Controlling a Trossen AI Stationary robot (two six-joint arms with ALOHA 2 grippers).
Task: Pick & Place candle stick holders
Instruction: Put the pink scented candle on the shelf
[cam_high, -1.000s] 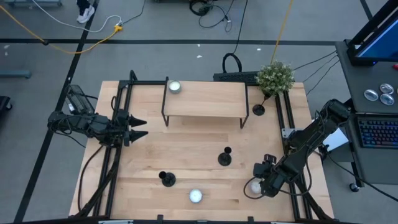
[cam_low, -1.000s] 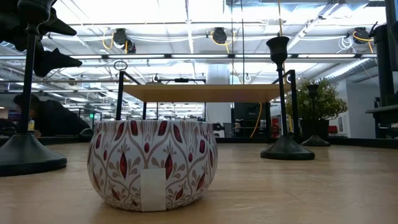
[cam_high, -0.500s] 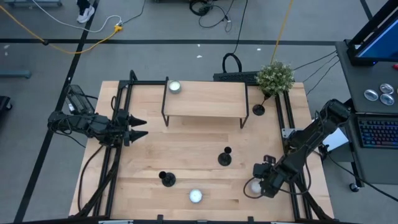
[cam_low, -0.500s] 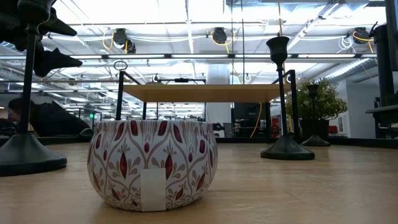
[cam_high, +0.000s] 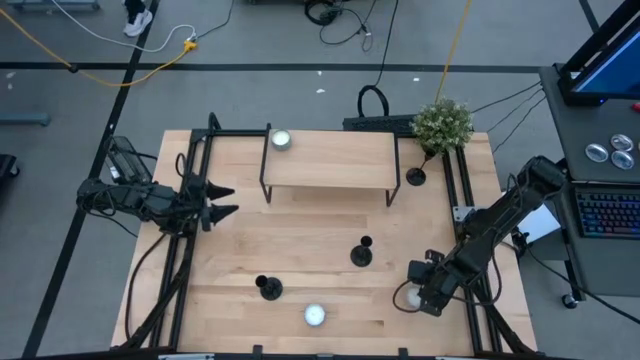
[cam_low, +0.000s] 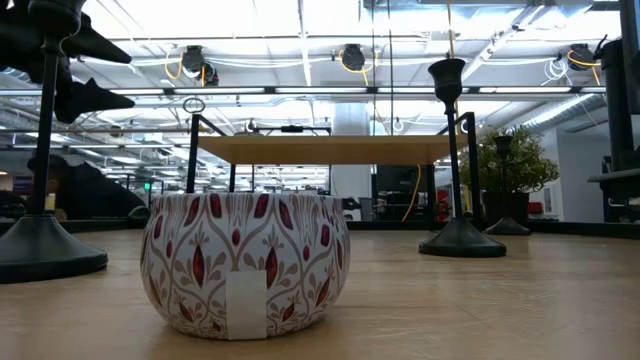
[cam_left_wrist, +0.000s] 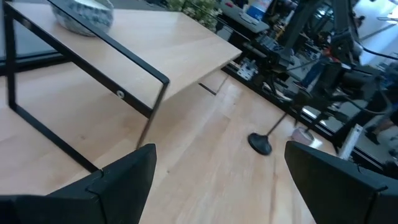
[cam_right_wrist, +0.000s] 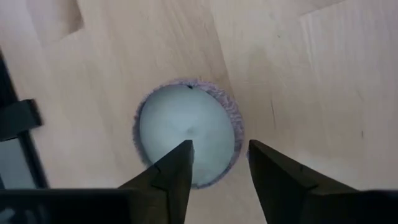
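Observation:
Three black candle stick holders stand upright on their disc bases: one mid-table (cam_high: 362, 252), one toward the near edge (cam_high: 268, 288), one beside the plant at the far right (cam_high: 416, 176). My right gripper (cam_high: 410, 297) points down at the near right over a round white candle (cam_right_wrist: 186, 134) and is closing. One finger stands over the wax and the other outside the purple rim (cam_right_wrist: 233, 140). My left gripper (cam_high: 226, 200) hovers open at the table's left side with nothing between its fingers. My right gripper comes at the white candle from above, its fingers on either side of the candle's rim (cam_right_wrist: 236, 152). I cannot tell whether either finger touches the candle. The candle sits flat on the table.
A wooden shelf on black legs (cam_high: 330, 160) stands at the far middle with a candle (cam_high: 281, 139) on top. A patterned candle tin (cam_high: 314, 316) sits at the near edge. A potted plant (cam_high: 442, 123) is at the far right. Black frame rails run along both table sides.
My left gripper has turned slightly at the wrist while staying in place and open. Nothing on the table has moved.

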